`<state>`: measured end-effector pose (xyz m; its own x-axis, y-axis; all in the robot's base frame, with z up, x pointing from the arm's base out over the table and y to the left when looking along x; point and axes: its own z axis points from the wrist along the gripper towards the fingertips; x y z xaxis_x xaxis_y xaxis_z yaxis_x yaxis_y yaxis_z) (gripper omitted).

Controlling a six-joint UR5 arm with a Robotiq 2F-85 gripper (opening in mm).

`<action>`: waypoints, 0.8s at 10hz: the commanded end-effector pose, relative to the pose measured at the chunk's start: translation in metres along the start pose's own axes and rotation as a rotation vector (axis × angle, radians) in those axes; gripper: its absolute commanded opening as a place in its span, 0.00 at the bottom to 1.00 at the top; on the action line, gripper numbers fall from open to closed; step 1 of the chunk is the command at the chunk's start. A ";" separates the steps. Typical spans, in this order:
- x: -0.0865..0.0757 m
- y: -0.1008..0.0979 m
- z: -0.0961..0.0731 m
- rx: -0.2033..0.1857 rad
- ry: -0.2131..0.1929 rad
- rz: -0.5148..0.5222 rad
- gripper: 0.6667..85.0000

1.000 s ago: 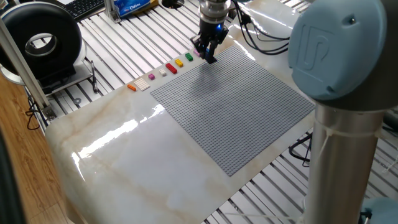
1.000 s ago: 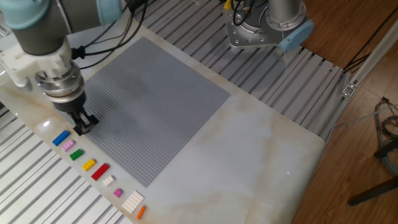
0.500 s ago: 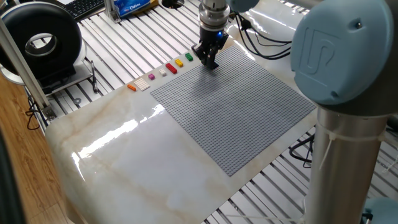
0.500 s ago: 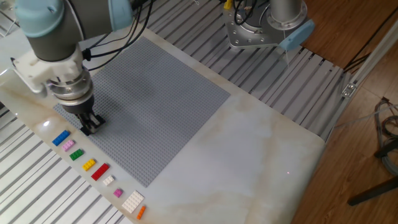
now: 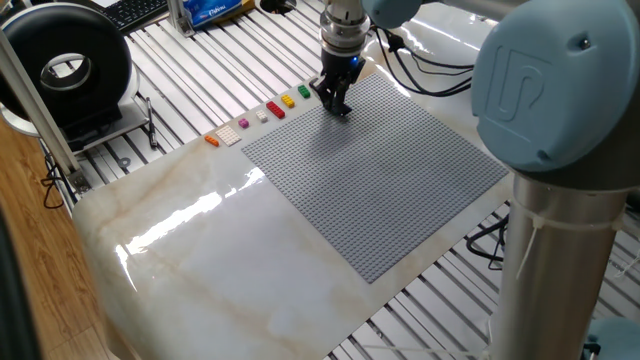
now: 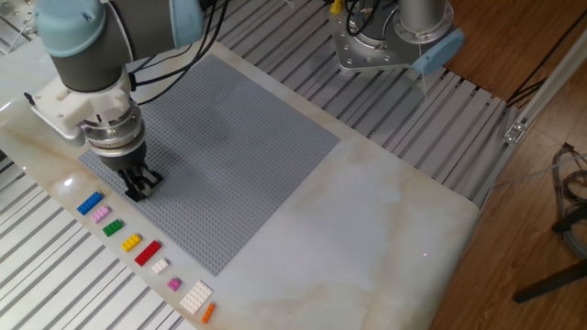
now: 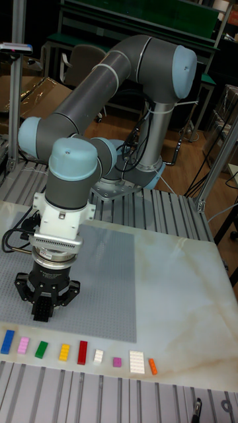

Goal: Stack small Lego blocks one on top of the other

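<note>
Gripper point(image 6: 140, 186) has moved off the brick row point(image 6: 147, 254) onto the grey baseplate point(image 6: 229, 147), tips low; likely placing the base block; grasp state: can't tell.

The table point(image 5: 200, 250) is viewed obliquely from above by both fixed cameras, from opposite sides. The tall view is taken nearer and lower, facing the arm point(image 7: 99, 99) frontally. The grey baseplate point(image 6: 229, 147) and brick row point(image 7: 79, 351) are shared by all.
</note>
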<state>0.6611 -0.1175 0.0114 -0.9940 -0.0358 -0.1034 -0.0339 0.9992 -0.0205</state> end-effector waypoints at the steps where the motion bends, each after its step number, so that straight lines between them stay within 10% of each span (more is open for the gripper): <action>1: -0.001 0.001 0.003 -0.022 -0.002 0.012 0.25; 8: -0.001 -0.002 0.009 -0.027 0.006 0.080 0.25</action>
<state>0.6627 -0.1202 0.0025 -0.9950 0.0181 -0.0980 0.0182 0.9998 0.0003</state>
